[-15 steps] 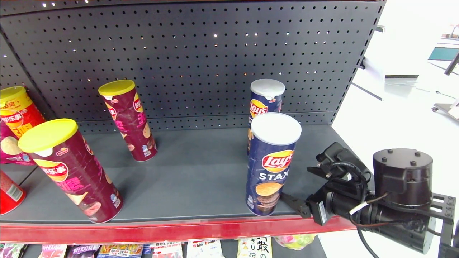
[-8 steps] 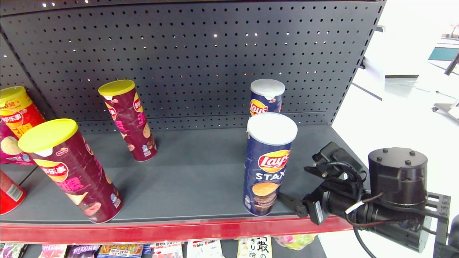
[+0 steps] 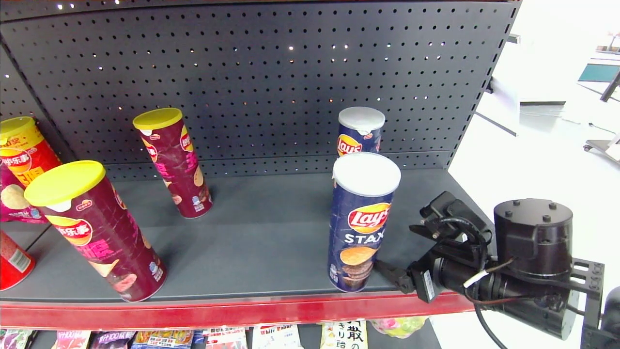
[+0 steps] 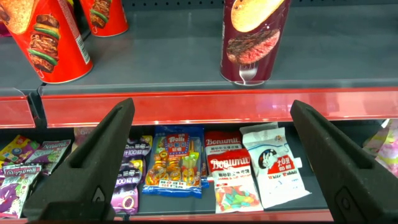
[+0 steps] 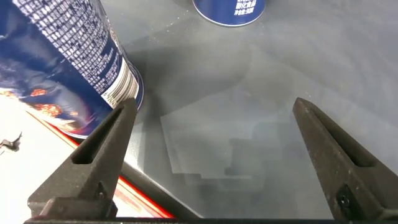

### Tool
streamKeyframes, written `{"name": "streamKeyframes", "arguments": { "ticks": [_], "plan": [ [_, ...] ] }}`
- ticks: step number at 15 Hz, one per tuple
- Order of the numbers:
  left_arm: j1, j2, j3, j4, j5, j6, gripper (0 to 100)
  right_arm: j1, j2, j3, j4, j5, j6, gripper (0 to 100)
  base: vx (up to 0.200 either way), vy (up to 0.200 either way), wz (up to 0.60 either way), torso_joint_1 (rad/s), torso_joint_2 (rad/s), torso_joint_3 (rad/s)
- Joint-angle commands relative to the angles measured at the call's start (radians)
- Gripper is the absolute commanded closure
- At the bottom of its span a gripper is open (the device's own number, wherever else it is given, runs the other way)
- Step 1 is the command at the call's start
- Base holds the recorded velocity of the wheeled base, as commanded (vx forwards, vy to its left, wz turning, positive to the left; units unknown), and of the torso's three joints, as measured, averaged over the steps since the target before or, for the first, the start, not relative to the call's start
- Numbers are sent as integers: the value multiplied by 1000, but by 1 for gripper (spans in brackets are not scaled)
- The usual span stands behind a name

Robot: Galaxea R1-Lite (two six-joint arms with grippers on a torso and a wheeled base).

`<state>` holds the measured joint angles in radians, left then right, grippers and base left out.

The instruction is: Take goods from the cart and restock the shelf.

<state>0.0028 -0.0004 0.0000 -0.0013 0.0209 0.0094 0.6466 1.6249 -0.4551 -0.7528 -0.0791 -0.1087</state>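
**shelfbot_fan:** Dark grey shelf (image 3: pixel 271 232), pegboard back (image 3: pixel 271 72), red front lip (image 3: pixel 218 310). What's the right arm up to?

**r1_tinkerer:** The right gripper (image 5: pixel 214 109) sits low at the shelf's front right corner. Its jaws are spread wide with nothing but bare shelf between them. The front blue can (image 3: pixel 361 228) stands upright at the front edge, just outside one finger, so close I can't tell if they touch. Over the last second the arm crept a bit to the left and the can slid the same way along the lip without tipping. My read is that the can's already placed and let go, and this is a nudge to line it up.

**shelfbot_fan:** Line it up with what?

**r1_tinkerer:** The rear blue can (image 3: pixel 359 133), right behind it against the pegboard. Well apart to the left there's a front maroon can (image 3: pixel 97 232) near the front edge and a rear maroon can (image 3: pixel 172 160) near the back, and some red cans (image 3: pixel 14 261) at the far left edge. Nothing blocks the arm from backing out. But that can is right on the lip, so a sloppy exit could knock it off. The left gripper (image 4: pixel 211 115) hangs in front of the lip, also wide and empty, facing the snack bags (image 4: pixel 180 165) on the shelf below. I'd guess it gets the next item.
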Motion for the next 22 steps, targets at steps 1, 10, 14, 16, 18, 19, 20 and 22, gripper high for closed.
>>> {"name": "streamKeyframes", "arguments": {
  "ticks": [1,10,14,16,18,19,20,22],
  "plan": [
    [0,0,0,0,1,0,0,1,4,0,0,-1,0,0,0,0,0,0,0,0],
    [0,0,0,0,1,0,0,-137,-194,39,4,16,7,0,0,0,0,0,0,0],
    [0,0,0,0,1,0,0,-237,-422,194,6,68,7,0,0,0,0,0,0,0],
    [0,0,0,0,1,0,0,-305,-543,266,41,88,3,0,0,0,0,0,0,0],
    [0,0,0,0,1,0,0,-409,-784,260,280,142,-5,0,0,0,0,0,0,0],
    [0,0,0,0,1,0,0,-472,-895,208,440,165,-3,0,0,0,0,0,0,0],
    [0,0,0,0,1,0,0,-515,-971,164,570,185,0,0,0,0,0,0,0,0],
    [0,0,0,0,1,0,0,-584,-1152,85,813,223,9,0,0,0,0,0,0,0]
  ]
}}
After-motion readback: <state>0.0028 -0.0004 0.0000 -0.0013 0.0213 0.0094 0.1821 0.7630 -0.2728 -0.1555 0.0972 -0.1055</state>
